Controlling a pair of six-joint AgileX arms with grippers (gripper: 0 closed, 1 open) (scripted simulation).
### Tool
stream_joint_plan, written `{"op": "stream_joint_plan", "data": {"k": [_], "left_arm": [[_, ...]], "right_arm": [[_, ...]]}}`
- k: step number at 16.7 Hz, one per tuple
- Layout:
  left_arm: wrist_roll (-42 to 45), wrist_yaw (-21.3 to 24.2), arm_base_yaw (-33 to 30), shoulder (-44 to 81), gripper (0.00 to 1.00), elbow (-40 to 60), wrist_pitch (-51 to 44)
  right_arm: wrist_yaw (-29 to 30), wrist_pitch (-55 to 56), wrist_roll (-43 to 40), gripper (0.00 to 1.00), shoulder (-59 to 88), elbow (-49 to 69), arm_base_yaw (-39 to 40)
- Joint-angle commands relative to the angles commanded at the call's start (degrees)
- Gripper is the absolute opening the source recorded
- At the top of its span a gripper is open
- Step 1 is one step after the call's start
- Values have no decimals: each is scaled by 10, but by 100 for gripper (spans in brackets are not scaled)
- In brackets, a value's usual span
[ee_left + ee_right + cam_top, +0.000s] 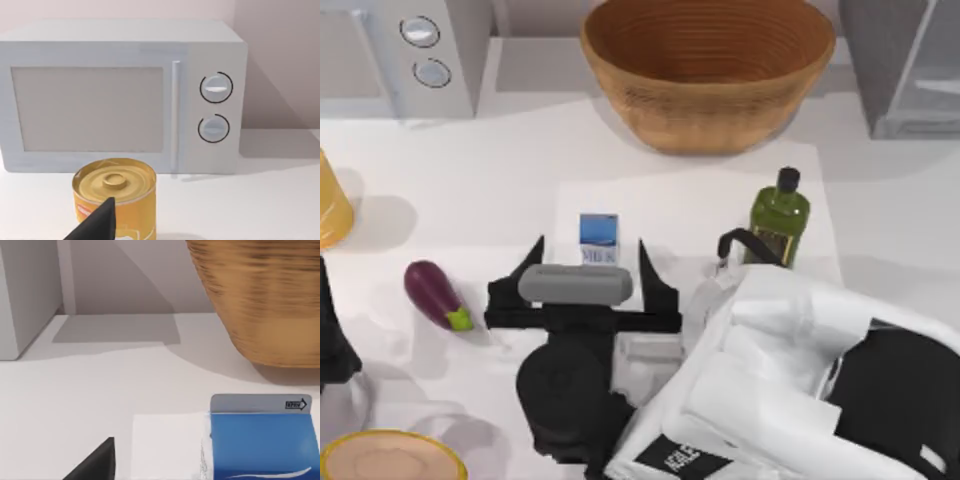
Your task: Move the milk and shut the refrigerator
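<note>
The milk (598,239) stands upright on a white mat at the table's middle, blue on top with a white lettered band. My right gripper (592,262) reaches in from the lower right and is open, one black finger on each side of the carton without touching it. In the right wrist view the milk (260,445) is close ahead, with one fingertip (97,462) beside it. The refrigerator (905,70), a grey box with a pale door panel, stands at the back right corner. My left arm (332,340) rests at the left edge, its fingertip (100,222) near a yellow can.
A green bottle (778,220) stands just right of the right gripper. A big wicker basket (708,70) sits behind the milk. A knobbed microwave (400,55) is back left. An eggplant (435,293), yellow can (330,205) and bowl (390,458) occupy the left.
</note>
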Motion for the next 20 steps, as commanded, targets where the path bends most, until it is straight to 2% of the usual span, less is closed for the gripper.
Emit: {"op": "stream_joint_plan", "data": {"k": [8,15,19,20], "left_arm": [[0,0,0,0,100,0,0],[0,0,0,0,100,0,0],[0,0,0,0,100,0,0],[0,0,0,0,100,0,0]], "right_arm": [[2,-8,-2,100,10,17,-1],[-43,-27,-4,100,23,51,-48],[-44,-27,-4,100,23,51,-49],[-44,-27,-4,92,23,51,-49]]}}
